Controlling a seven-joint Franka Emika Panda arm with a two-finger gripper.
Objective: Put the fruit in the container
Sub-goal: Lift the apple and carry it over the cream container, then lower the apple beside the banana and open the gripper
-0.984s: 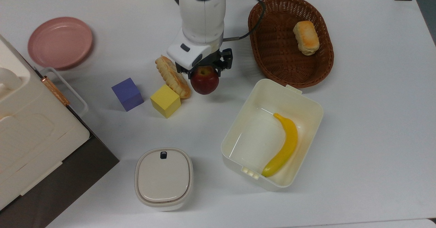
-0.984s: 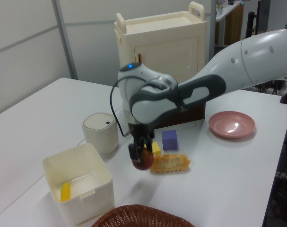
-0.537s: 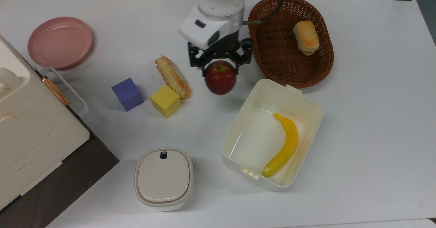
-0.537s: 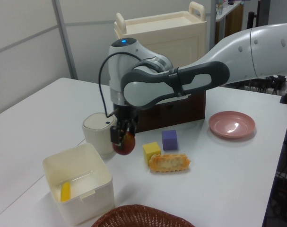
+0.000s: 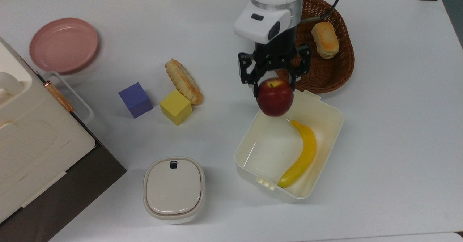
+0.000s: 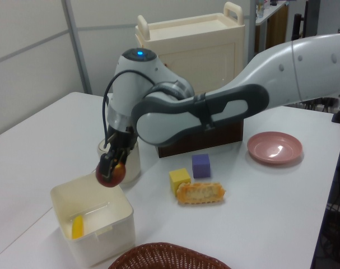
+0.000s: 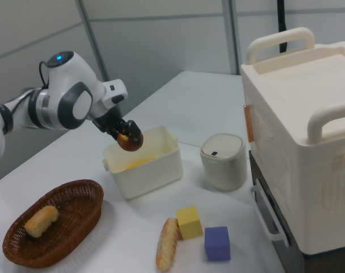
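Fingers (image 5: 258, 84) of the gripper (image 5: 274, 84) clamped the apple (image 5: 275, 97), held in the air above the tub's (image 5: 327, 155) rim, banana (image 5: 302, 155) lying inside.

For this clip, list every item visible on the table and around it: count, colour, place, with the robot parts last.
apple: 1, dark red, held above the tub's rim
tub: 1, cream, on the table
banana: 1, yellow, inside the tub
wicker basket: 1, brown, beside the tub
bread roll: 1, golden, in the basket
long pastry: 1, tan, touching the yellow cube
yellow cube: 1, yellow
purple cube: 1, purple
plate: 1, pink
lidded box: 1, beige
cabinet: 1, cream
table: 1, white
gripper: 1, black, jaws shut on the apple
arm: 1, white
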